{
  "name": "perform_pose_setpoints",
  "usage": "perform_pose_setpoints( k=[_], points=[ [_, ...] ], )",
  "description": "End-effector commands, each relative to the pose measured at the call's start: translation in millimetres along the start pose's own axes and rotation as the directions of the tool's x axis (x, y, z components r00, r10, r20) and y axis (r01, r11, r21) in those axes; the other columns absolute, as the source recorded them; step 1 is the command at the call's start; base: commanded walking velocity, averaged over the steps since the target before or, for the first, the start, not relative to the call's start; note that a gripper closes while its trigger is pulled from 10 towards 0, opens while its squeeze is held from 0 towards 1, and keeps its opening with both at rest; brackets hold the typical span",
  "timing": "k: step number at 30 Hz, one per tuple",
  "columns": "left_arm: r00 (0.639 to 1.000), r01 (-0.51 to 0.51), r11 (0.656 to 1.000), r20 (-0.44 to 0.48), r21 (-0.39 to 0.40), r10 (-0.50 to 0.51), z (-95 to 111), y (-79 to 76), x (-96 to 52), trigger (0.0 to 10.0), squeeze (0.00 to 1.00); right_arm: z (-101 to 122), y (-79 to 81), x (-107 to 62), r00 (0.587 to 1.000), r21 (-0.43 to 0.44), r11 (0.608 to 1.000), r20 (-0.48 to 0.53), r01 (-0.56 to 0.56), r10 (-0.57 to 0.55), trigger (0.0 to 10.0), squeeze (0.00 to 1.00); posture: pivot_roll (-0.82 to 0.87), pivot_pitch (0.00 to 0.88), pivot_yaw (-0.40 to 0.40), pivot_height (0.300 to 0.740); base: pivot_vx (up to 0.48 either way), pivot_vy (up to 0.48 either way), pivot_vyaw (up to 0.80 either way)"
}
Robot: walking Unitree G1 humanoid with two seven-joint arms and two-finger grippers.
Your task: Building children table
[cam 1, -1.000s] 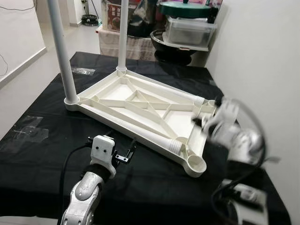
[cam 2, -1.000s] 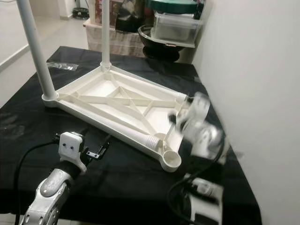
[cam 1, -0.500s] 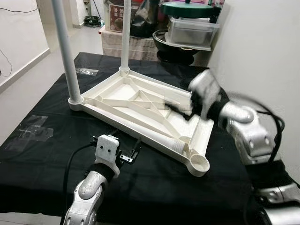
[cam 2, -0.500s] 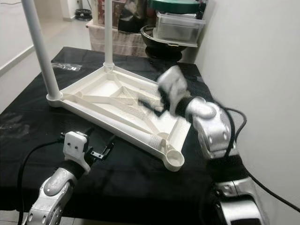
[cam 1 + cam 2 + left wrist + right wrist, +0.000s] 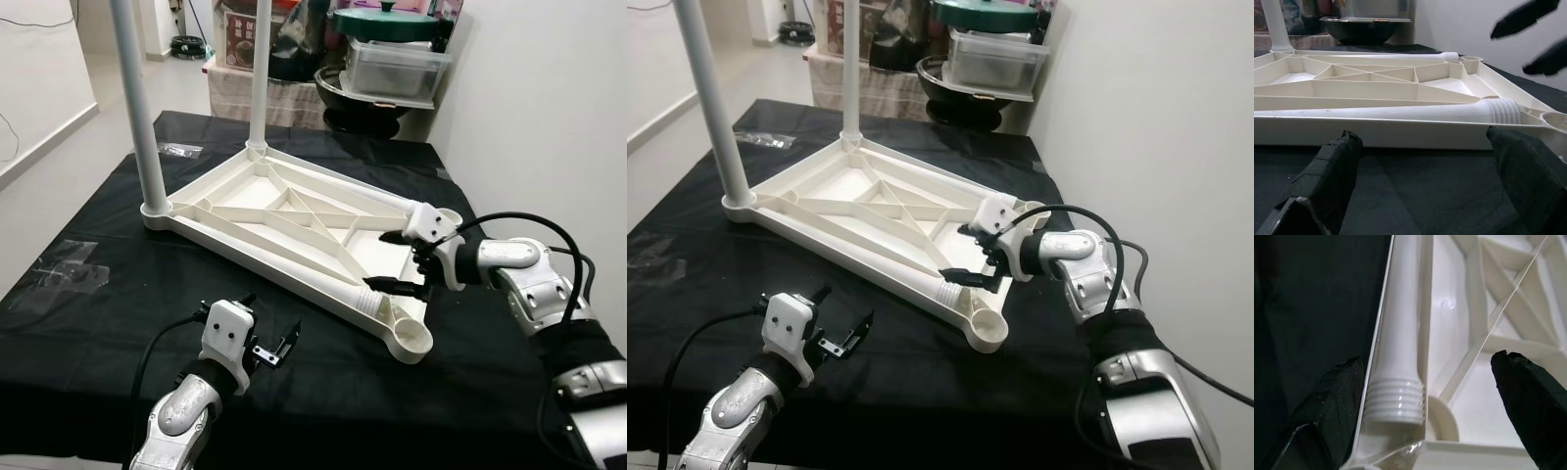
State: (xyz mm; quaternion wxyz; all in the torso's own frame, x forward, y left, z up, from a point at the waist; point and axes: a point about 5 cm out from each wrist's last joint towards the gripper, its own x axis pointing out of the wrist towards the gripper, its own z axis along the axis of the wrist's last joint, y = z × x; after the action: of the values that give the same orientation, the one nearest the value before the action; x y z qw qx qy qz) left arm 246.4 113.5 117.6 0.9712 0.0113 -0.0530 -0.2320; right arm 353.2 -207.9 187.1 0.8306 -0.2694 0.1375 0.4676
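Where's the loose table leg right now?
Loose leg lies inside the upturned tabletop along its near edge, threaded end beside the right pincer.

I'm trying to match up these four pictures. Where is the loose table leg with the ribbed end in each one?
Left eye: loose table leg along the tabletop's near edge.
Right eye: same place.
Left wrist: lying straight across.
Right wrist: running lengthwise.
Shared landmark: its ribbed end, under the open right gripper.

Can't read any text, labels or numbers anywhere here. The box (image 5: 238, 37) way at the back has some print, but it's too small to make out.
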Motion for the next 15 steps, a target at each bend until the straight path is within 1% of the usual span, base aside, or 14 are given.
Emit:
perform_pose_setpoints(
  k=[1, 4, 5, 6, 7, 10, 11, 13, 14, 15],
  points=[
    [1.0, 0.005, 1.0, -0.016, -0.007, -0.005, -1.9, -0.5, -1.3, 10.0, 0.0, -5.9, -1.7, -3.4, 0.999, -0.021, 1.0, -0.043, 0.002, -0.002, 10.0, 0.0, 0.06, 0.0, -0.149, 0.74, 0.0, 0.0, 0.0],
    [1.0, 0.007, 1.0, -0.018, -0.005, -0.007, -1.0, -0.5, -1.6, 10.0, 0.0, -25.9, -10.1, -10.8, 0.984, -0.037, 0.998, -0.171, 0.051, -0.056, 10.0, 0.0, 0.06, 0.0, -0.147, 0.74, 0.0, 0.0, 0.0],
    [1.0, 0.007, 1.0, -0.018, -0.005, -0.007, -1.0, -0.5, -1.6, 10.0, 0.0, -25.9, -10.1, -10.8, 0.984, -0.037, 0.998, -0.171, 0.051, -0.056, 10.0, 0.0, 0.06, 0.0, -0.147, 0.74, 0.0, 0.0, 0.0],
    [1.0, 0.007, 1.0, -0.022, -0.003, -0.007, -1.2, 0.5, -3.3, 10.0, 0.0, -33.6, -14.3, -20.6, 0.971, -0.068, 0.997, -0.232, 0.04, -0.055, 10.0, 0.0, 0.06, 0.0, -0.146, 0.74, 0.0, 0.0, 0.0],
    [1.0, 0.007, 1.0, -0.022, -0.003, -0.007, -1.2, 0.5, -3.3, 10.0, 0.0, -33.6, -14.3, -20.6, 0.971, -0.068, 0.997, -0.232, 0.04, -0.055, 10.0, 0.0, 0.06, 0.0, -0.146, 0.74, 0.0, 0.0, 0.0],
    [1.0, 0.005, 1.0, -0.027, -0.002, -0.005, -1.8, 1.9, -4.8, 10.0, 0.0, -38.3, -16.2, -34.3, 0.96, -0.091, 0.996, -0.279, -0.024, -0.002, 10.0, 0.0, 0.06, 0.0, -0.145, 0.74, 0.0, 0.0, 0.0],
    [1.0, 0.005, 1.0, -0.027, -0.002, -0.005, -1.8, 1.9, -4.8, 10.0, 0.0, -38.3, -16.2, -34.3, 0.96, -0.091, 0.996, -0.279, -0.024, -0.002, 10.0, 0.0, 0.06, 0.0, -0.145, 0.74, 0.0, 0.0, 0.0],
    [1.0, 0.005, 1.0, -0.026, -0.003, -0.005, -1.6, 1.2, -4.3, 10.0, 0.0, -39.5, -15.7, -41.6, 0.952, -0.095, 0.992, -0.301, -0.082, 0.05, 10.0, 0.0, 0.06, 0.0, -0.144, 0.74, 0.0, 0.0, 0.0],
    [1.0, 0.005, 1.0, -0.026, -0.003, -0.005, -1.6, 1.2, -4.3, 10.0, 0.0, -39.5, -15.7, -41.6, 0.952, -0.095, 0.992, -0.301, -0.082, 0.05, 10.0, 0.0, 0.06, 0.0, -0.144, 0.74, 0.0, 0.0, 0.0],
    [1.0, 0.007, 1.0, -0.025, -0.004, -0.007, -1.7, 0.0, -3.5, 10.0, 0.0, -36.9, -14.2, -44.7, 0.951, -0.088, 0.987, -0.29, -0.136, 0.106, 10.0, 0.0, 0.05, 0.0, -0.141, 0.74, 0.0, 0.0, 0.0]
  ],
)
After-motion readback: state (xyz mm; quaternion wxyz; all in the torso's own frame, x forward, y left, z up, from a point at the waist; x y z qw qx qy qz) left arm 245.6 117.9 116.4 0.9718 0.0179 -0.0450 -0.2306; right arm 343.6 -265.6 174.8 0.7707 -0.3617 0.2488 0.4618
